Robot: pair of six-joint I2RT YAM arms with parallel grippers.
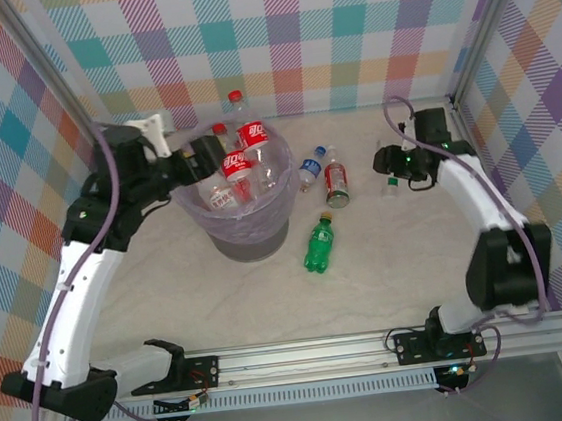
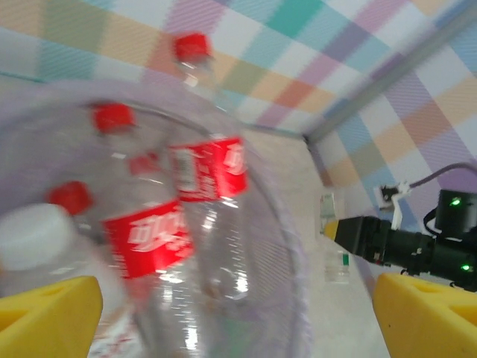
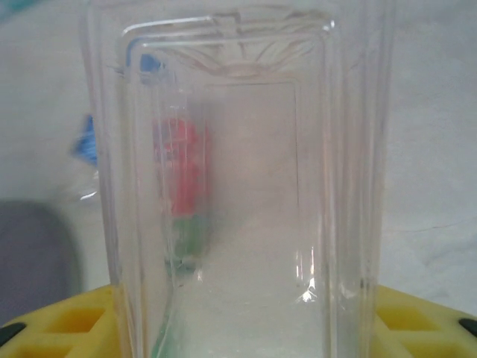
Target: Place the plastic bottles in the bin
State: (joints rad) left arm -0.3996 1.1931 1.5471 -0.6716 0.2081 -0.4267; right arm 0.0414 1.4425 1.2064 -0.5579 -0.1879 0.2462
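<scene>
While the left gripper (image 2: pixel 237 319) hangs over the bin (image 1: pixel 254 241) with its yellow fingers spread wide and nothing between them, the right gripper (image 1: pixel 393 164) is at the far right of the table (image 1: pixel 388 270), set around a small clear bottle (image 3: pixel 238 186). In the right wrist view that bottle stands upright between the two yellow pads. The pads press on its sides.

The bin is crowded, with several red-labelled bottles (image 2: pixel 149 235) standing in it, some with their necks above the rim. Three more wait outside: a green bottle (image 1: pixel 319 245), a red-labelled bottle (image 1: pixel 335 183) and a blue-labelled bottle (image 1: pixel 309 170) lying just right of the bin.

We see three risks:
- **Slipping:** the clear bottle is smooth and light, so a loose or off-centre pinch could tip it or let it slide out during the lift.
- **Collision:** the way to the bin runs over the loose bottles, and the left arm sits above the opening, so the two arms could meet there.
- **Bouncing out:** a bottle dropped onto the upright necks could bounce off and roll back onto the table.
</scene>
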